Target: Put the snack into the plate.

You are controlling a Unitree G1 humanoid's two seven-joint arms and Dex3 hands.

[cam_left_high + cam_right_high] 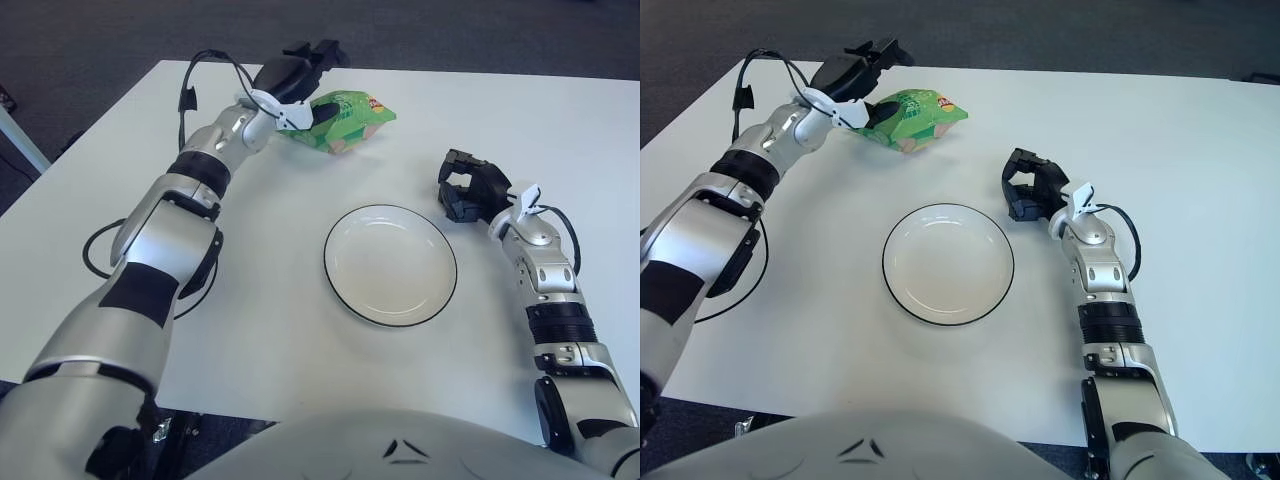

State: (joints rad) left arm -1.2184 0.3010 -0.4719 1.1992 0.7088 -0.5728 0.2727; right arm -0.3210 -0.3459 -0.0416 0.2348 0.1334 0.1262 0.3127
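The task looks barely under way: the plate sits bare on the white table, and the snack, a green packet, lies on the tabletop well beyond the plate and to its left, clearly apart from the rim. Everything that matters is left to do, as far as can be judged: a firm grip on the packet, a lift, a carry toward the plate and a release over it. The left hand is at the snack's left end, on the side farther from the plate; its dark fingers reach out fairly straight above and past the packet's far edge, while one lower finger shows against the green wrapper. The hand reads as open, at most touching the packet and not closed round it, and the packet seems to rest on the table, not hang from the hand. The right hand shows just to the right of the plate, fingers curled inward on nothing.
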